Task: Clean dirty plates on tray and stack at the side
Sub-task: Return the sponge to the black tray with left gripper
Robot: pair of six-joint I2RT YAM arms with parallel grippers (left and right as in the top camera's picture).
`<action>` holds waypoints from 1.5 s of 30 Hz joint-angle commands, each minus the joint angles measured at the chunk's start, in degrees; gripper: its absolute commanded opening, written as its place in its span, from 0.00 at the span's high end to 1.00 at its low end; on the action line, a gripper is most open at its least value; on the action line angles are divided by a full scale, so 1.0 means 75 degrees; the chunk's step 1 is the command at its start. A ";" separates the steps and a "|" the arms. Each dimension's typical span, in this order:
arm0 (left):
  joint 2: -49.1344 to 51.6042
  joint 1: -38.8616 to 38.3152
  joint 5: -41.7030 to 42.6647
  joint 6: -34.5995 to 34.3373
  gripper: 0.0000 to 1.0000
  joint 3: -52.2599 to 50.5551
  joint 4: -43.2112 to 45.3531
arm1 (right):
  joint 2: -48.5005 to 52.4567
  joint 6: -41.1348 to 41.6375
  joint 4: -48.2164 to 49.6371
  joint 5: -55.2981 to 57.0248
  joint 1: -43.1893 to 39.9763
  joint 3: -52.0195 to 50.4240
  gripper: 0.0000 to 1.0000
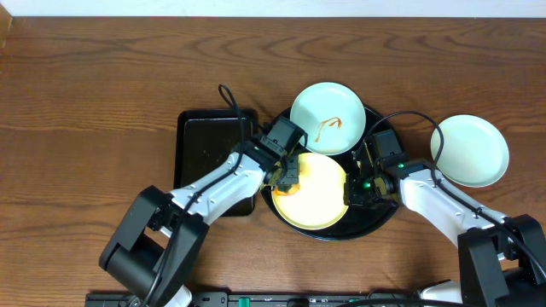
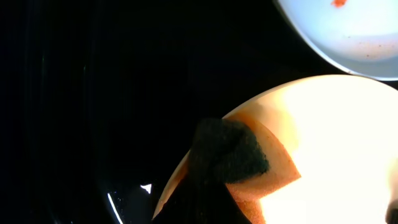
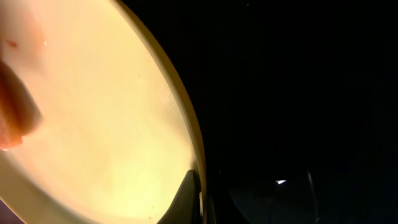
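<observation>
The round black tray [image 1: 380, 223] holds a pale yellow plate [image 1: 317, 200] and a mint-blue plate [image 1: 328, 107] with an orange sauce squiggle. A second mint-blue plate [image 1: 469, 150] lies on the table to the right, face clean. My left gripper [image 1: 286, 176] is shut on an orange sponge with a dark scrub side [image 2: 239, 155], pressed on the yellow plate's left part [image 2: 336, 143]. My right gripper [image 1: 351, 189] is shut on the yellow plate's right rim [image 3: 193, 158]; one finger lies inside the rim, one outside.
A smaller black rectangular tray [image 1: 200, 149] lies left of the round tray, under my left arm. The sauced mint-blue plate's edge shows at the top of the left wrist view [image 2: 348, 31]. Wooden table all round.
</observation>
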 commanded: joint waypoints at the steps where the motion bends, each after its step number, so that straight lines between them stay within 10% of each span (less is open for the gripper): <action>1: -0.0353 0.0373 -0.0306 0.0230 0.92 -0.0026 -0.0192 | 0.0251 -0.0079 -0.0111 0.0364 0.0093 -0.0122 0.99; 15: -0.2372 0.1693 -0.0519 0.0385 0.93 -0.0026 -0.1795 | 0.0251 -0.0082 -0.0111 0.0364 0.0090 -0.0122 0.99; 45: -0.1993 0.2914 -0.1052 0.0382 0.92 -0.0087 -0.2404 | 0.0242 -0.0574 0.0694 -0.1405 0.0093 -0.0117 0.99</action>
